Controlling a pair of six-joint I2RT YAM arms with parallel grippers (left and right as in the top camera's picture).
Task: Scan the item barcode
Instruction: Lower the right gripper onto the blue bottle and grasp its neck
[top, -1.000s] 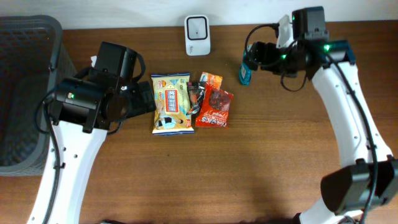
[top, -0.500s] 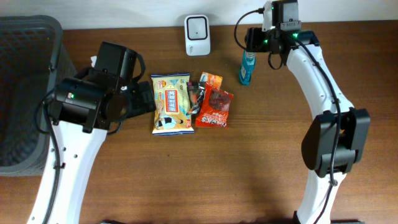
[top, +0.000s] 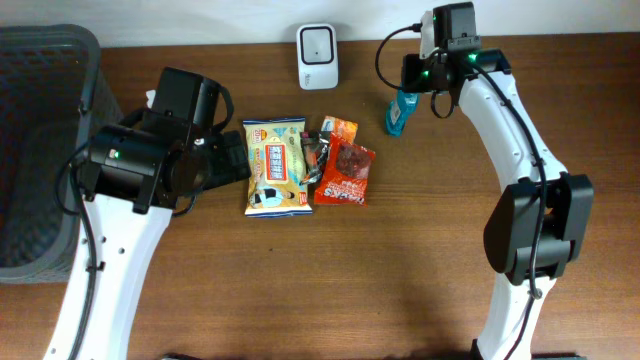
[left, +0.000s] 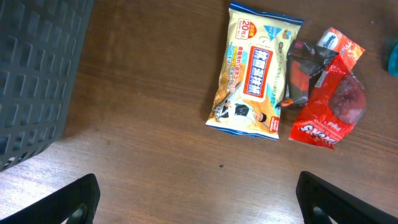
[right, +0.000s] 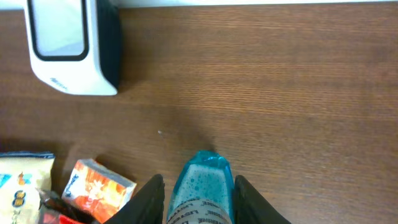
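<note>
Right gripper (right: 199, 182) pinches the teal tube (right: 201, 190) between its fingers (right: 155, 199), tube end projecting just past them, scanner (right: 68, 46) ahead and to their left; risk: the rounded tube may twist or slip in transit, turning its barcode away from the scanner.

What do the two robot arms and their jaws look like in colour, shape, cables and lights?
The left arm and the right arm both have smooth white curved shells joined by bulky black joint housings. Thin black cables loop along them. Small green lights glow on the right arm's wrist; one green dot shows on the left arm's housing. Both pairs of jaws are black.
</note>
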